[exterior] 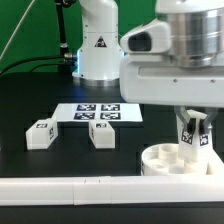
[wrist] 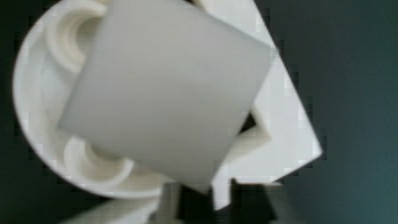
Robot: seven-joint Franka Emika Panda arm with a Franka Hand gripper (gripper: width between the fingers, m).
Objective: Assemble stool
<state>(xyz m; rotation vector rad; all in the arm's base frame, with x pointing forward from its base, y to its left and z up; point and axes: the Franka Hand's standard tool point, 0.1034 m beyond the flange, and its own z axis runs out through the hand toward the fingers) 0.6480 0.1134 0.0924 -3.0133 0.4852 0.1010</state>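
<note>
Two loose parts lie on the dark worktop (exterior: 30,100) at the exterior view's left: one leg block (exterior: 38,133), then a second leg block (exterior: 101,135) just in front of the marker board (exterior: 97,113). Further right, the fingers (exterior: 184,128) are closed beside a third leg block (exterior: 194,136), upright at the seat disc (exterior: 165,160). You cannot tell whether block and seat touch. In the wrist view that block's blurred pale face (wrist: 169,95) hides most of the seat (wrist: 63,60).
</note>
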